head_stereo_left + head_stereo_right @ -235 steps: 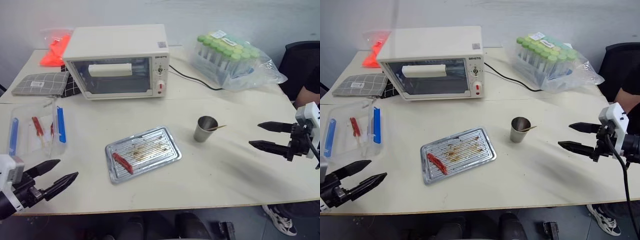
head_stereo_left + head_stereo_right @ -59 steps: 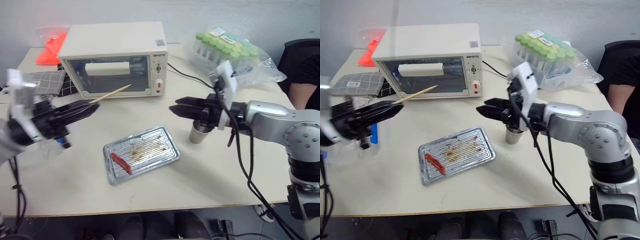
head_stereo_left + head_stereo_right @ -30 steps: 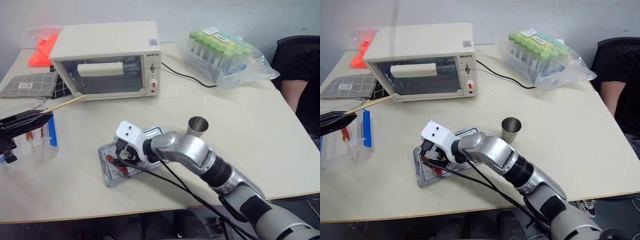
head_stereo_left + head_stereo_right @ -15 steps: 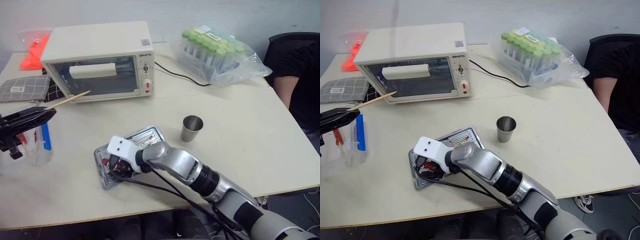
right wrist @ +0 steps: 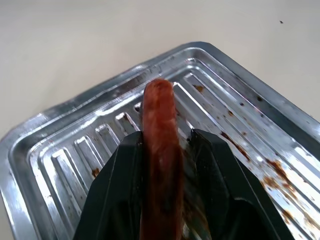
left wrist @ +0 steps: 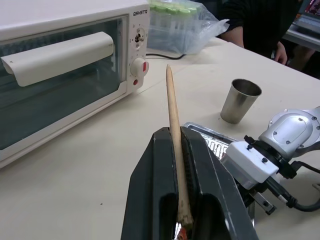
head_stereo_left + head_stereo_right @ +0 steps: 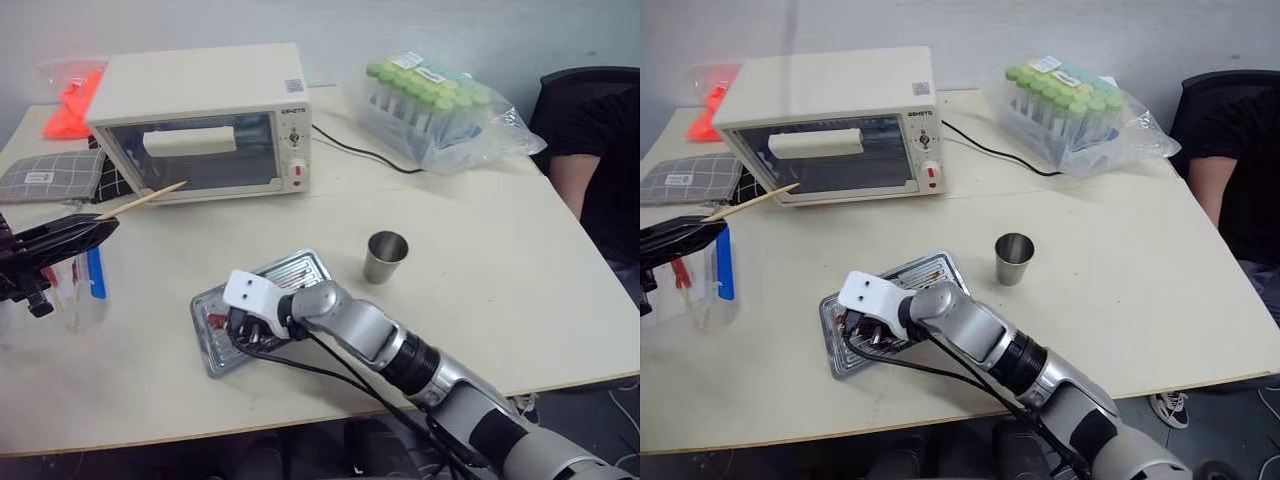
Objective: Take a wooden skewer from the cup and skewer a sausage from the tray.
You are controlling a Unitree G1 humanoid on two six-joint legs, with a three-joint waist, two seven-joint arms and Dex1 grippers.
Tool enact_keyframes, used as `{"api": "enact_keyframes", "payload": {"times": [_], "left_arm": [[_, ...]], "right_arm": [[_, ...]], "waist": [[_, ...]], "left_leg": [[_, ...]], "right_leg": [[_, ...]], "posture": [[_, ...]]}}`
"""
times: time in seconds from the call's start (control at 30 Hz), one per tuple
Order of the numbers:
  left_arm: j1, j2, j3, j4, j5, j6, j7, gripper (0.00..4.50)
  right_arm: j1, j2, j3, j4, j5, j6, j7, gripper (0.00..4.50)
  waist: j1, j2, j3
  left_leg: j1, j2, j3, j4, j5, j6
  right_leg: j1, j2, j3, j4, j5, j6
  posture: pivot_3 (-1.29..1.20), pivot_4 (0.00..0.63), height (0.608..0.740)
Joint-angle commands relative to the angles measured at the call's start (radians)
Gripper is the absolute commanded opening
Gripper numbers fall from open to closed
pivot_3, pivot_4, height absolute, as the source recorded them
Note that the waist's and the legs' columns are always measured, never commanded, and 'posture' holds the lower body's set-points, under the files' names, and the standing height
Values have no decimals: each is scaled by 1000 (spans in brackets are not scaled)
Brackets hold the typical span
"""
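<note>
Over the tray (image 7: 300, 270) near the table's front edge, the right gripper (image 5: 167, 150) has its fingers on either side of the sausage (image 5: 159, 115), touching it. At far left, the left gripper (image 6: 181, 150) is clamped on the wooden skewer (image 6: 173, 112). Right of the tray stands the cup (image 7: 385, 256).

From my seat I see a cream-white toaster oven with a glass door (image 7: 200, 125) standing at eleven o'clock on the pale tabletop (image 7: 480, 250). Its black cord (image 7: 365, 160) trails toward one o'clock, where a clear plastic bag of green-capped tubes (image 7: 440, 100) lies. A grey checked cloth pouch (image 7: 50, 180) and an orange plastic bag (image 7: 70, 110) sit at ten o'clock. A clear plastic box with blue clips (image 7: 75, 285) rests at nine. A person in a black sleeve (image 7: 600, 150) sits at two.
</note>
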Motion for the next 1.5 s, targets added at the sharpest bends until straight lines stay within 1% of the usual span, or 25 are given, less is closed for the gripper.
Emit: {"api": "enact_keyframes", "payload": {"times": [0.03,0.17,0.33,0.43,0.47,0.53,0.7,0.8,0.83,0.93,1.07,1.2,1.3,1.37,1.5], "left_arm": [[-24,4,3,12,6,-28,3,0],[-40,6,-14,22,10,-35,1,0],[-52,5,-32,22,7,-38,4,0],[-56,6,-36,22,5,-37,6,0],[-57,6,-37,22,5,-37,5,0],[-60,4,-40,19,4,-35,6,0],[-60,-3,-58,16,-1,-38,0,0],[-69,-3,-92,25,4,-48,-17,0],[-79,1,-116,33,8,-55,-31,0],[-132,26,-213,62,21,-74,-88,0],[-205,57,-322,95,43,-99,-180,0],[-259,76,-395,113,58,-112,-251,0],[-310,81,-453,92,44,-102,-298,0],[-342,80,-490,71,29,-87,-323,0],[-361,88,-531,35,26,-84,-389,0]], "right_arm": [[27,-19,-5,-29,-20,24,24,1555],[42,-27,-9,-38,-28,27,32,1555],[26,16,-34,6,-32,8,35,1555],[21,36,-50,36,-34,-3,42,1062],[21,36,-49,38,-34,-5,50,784],[27,29,-50,24,-29,1,70,389],[51,-10,-108,-64,29,78,128,384],[31,-76,-152,-130,71,134,184,384],[9,-122,-173,-164,96,163,226,384],[-85,-320,-262,-264,193,245,388,384],[-180,-575,-344,-319,308,286,601,384],[-258,-698,-383,-322,381,322,720,384],[-324,-776,-405,-295,437,349,821,384],[-355,-808,-400,-270,444,345,854,384],[-393,-826,-403,-247,456,367,868,384]], "waist": [[0,0,0],[1,0,0],[-1,0,0],[-1,0,0],[-1,0,0],[-1,0,0],[0,0,0],[2,0,0],[3,0,0],[13,0,0],[27,0,0],[23,0,1],[24,1,1],[29,1,1],[30,1,1]], "left_leg": [[0,0,0,0,0,0],[0,0,0,0,0,0],[0,0,0,0,0,0],[0,0,0,0,0,0],[1,0,0,0,0,0],[1,0,0,0,0,0],[1,0,0,0,0,0],[1,0,0,0,0,0],[1,0,0,1,0,0],[-1,-2,-1,2,0,0],[-1,-2,-1,1,0,1],[0,-2,-1,-1,-1,2],[0,-3,-1,0,-1,2],[0,-3,-1,0,-1,2],[0,-3,-2,1,-2,3]], "right_leg": [[0,0,0,0,0,0],[0,0,0,0,0,0],[0,0,0,1,0,0],[0,0,0,1,0,0],[0,0,0,2,0,0],[0,0,0,2,0,0],[0,0,0,2,0,0],[1,0,0,2,0,0],[1,0,0,2,0,0],[1,-2,0,-1,0,0],[2,-2,-1,-5,0,0],[0,-2,0,-7,0,0],[-1,-2,1,-7,0,0],[0,-2,0,-7,0,0],[0,-2,1,-7,0,0]], "posture": [[0,150,740],[0,150,740],[0,150,740],[0,150,740],[0,150,740],[0,150,740],[0,150,740],[0,150,740],[0,150,740],[0,150,740],[0,150,740],[0,150,740],[0,150,740],[0,150,740],[0,150,740]]}}
